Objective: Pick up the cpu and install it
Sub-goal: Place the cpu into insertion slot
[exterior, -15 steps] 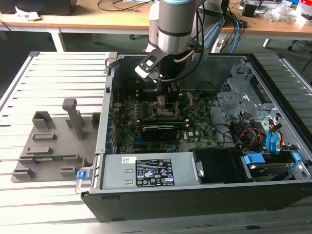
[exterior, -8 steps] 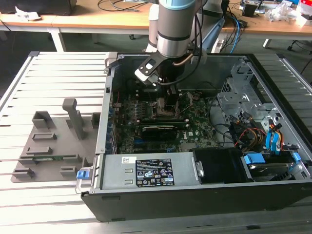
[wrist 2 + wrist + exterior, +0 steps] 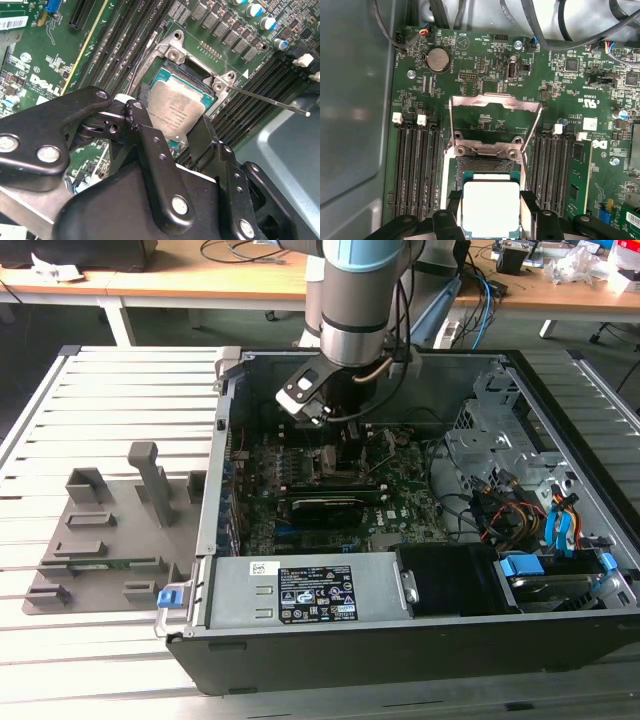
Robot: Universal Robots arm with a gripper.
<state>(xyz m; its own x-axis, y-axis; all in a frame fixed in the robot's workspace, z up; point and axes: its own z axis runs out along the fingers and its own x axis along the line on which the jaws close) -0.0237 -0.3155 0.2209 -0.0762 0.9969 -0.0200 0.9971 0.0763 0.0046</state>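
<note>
The cpu [image 3: 178, 111], a flat square chip with a dull silvery top, sits between my gripper's [image 3: 170, 119] two black fingers [image 3: 143, 131], directly over the open socket [image 3: 172, 75] on the green motherboard. The first wrist view shows the cpu [image 3: 491, 209] squarely in the gripper [image 3: 491, 201], with the socket's metal load plate [image 3: 495, 101] swung up beyond it. I cannot tell whether the chip rests in the socket or hovers just above it. In the exterior view the arm's wrist [image 3: 350, 335] reaches down into the open computer case, near its back wall.
Memory slots [image 3: 415, 170] flank the socket on both sides. The socket's thin lever [image 3: 270, 100] sticks out sideways. The case wall [image 3: 215, 470], a drive cage with cables [image 3: 520, 480] and the power supply [image 3: 300, 595] ring the board. A grey parts fixture [image 3: 110, 530] lies on the exterior view's left.
</note>
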